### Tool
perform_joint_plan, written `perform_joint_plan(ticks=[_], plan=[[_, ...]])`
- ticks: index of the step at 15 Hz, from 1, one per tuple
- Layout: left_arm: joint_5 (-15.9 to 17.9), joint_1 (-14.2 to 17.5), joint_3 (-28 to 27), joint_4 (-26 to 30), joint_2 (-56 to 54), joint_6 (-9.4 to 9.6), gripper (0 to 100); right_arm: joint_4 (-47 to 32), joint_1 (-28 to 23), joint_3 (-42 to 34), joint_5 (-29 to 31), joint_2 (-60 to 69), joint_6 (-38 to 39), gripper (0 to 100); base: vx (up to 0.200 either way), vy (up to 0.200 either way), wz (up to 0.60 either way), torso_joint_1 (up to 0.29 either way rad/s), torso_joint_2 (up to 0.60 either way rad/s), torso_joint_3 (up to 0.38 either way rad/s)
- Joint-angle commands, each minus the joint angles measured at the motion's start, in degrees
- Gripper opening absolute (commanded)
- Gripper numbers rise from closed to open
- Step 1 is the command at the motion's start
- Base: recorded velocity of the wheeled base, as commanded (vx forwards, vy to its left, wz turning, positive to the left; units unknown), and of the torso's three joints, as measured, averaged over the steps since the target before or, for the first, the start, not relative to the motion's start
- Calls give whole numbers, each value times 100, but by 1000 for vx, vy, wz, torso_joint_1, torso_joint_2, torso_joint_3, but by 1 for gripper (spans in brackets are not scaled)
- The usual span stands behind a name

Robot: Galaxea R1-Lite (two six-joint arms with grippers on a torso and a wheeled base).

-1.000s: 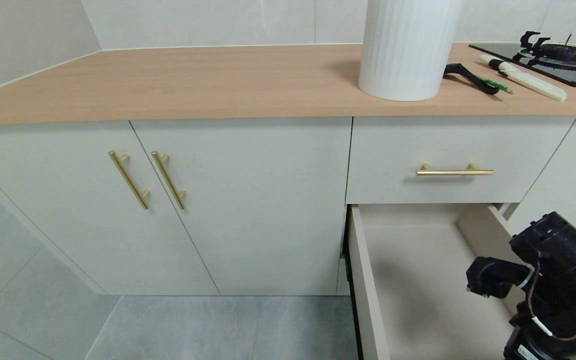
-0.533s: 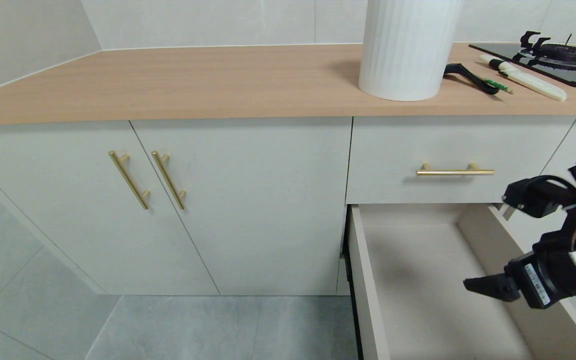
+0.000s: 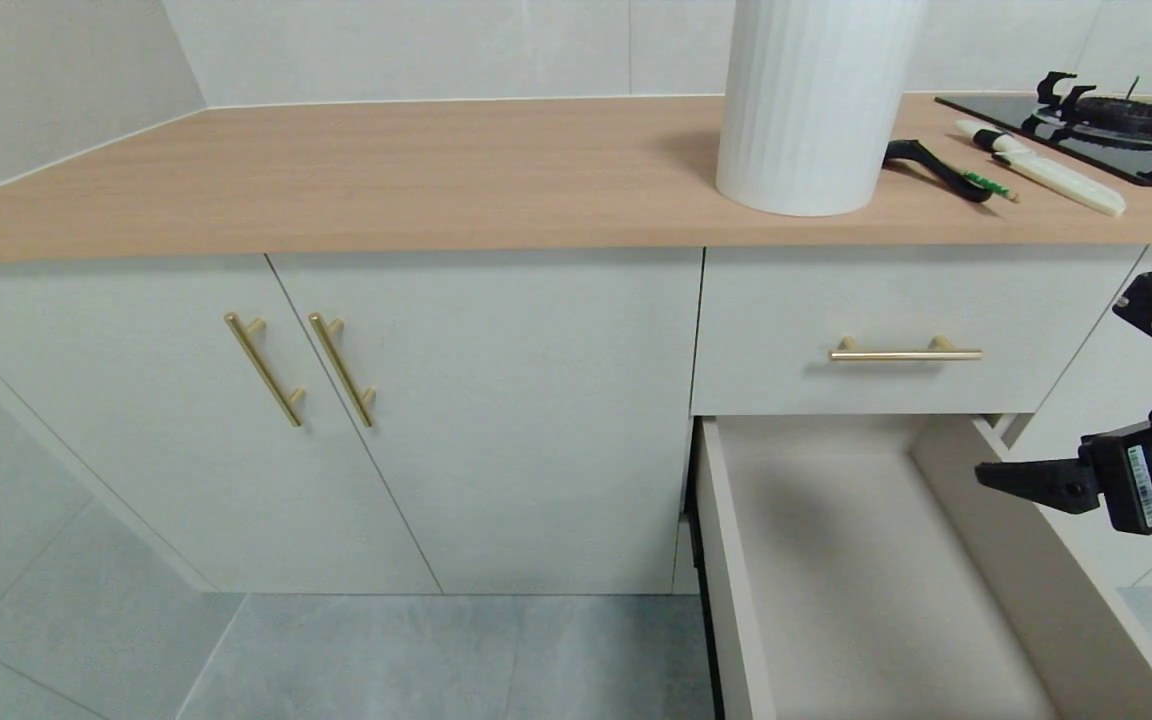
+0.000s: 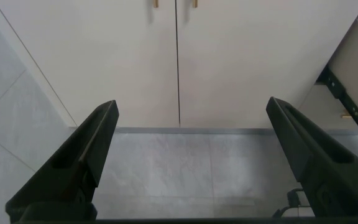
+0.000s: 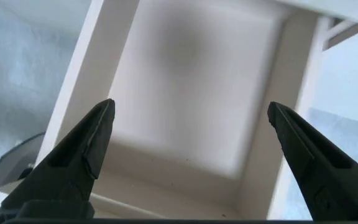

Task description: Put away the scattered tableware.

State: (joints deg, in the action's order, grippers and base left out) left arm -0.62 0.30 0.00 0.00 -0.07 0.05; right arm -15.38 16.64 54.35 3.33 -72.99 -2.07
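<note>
On the wooden counter [image 3: 386,180] at the back right lie a black-handled utensil [image 3: 936,165], a thin green-patterned stick [image 3: 988,185] and a white knife [image 3: 1048,170], all beside a tall white ribbed container [image 3: 804,110]. Below them the lower drawer [image 3: 726,600] stands pulled out with nothing inside. My right gripper [image 3: 1047,390] hangs open above the drawer's right side, empty; in the right wrist view its fingers [image 5: 79,155] frame the drawer floor [image 5: 191,93]. My left gripper [image 4: 191,137] is open and empty over the floor, facing the cabinet doors [image 4: 229,56].
A black gas hob [image 3: 1116,120] sits at the counter's far right. The upper drawer [image 3: 906,350] with its gold handle is closed above the open one. Two closed cabinet doors with gold handles [image 3: 301,370] stand to the left. Grey tile floor [image 3: 386,660] lies in front.
My right gripper has risen from low over the drawer and moved right and up, turning its fingers toward the left. The head camera has tilted slightly, shifting the whole picture down.
</note>
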Motion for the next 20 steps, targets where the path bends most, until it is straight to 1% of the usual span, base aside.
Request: perform_joint_plan(ticks=[1,3,11,12,14,15,16,18,19,20], plan=[[1,5,0,0,7,-5,100,0,-12,-3,1,39,-4,100,0,0,0,36,-232,-266],[1,5,0,0,7,4,100,0,-12,-12,10,21,-4,100,0,0,0,107,-290,-291],[1,5,0,0,7,-5,100,9,-12,-3,28,21,-4,100,0,0,0,164,-468,-273],[1,5,0,0,7,4,100,106,-56,15,1,12,-12,100,0,0,0,61,-144,-100],[1,5,0,0,7,4,100,651,-275,103,28,-269,-329,100,0,0,0,27,-63,-39],[1,5,0,0,7,4,100,1108,-513,410,63,-603,-540,100,0,0,0,0,0,0],[-8,5,0,0,7,4,100,1108,-601,920,19,-893,-531,100,0,0,0,0,0,0],[1,5,0,0,7,4,100,739,-1110,2027,-8,-1596,-540,100,0,0,0,0,0,0],[1,5,0,0,7,-5,100,519,-1225,2563,-60,-1930,-531,100,0,0,0,0,0,0],[-8,5,0,0,7,4,100,352,-1295,2889,-87,-2123,-531,100,0,0,0,0,0,0]])
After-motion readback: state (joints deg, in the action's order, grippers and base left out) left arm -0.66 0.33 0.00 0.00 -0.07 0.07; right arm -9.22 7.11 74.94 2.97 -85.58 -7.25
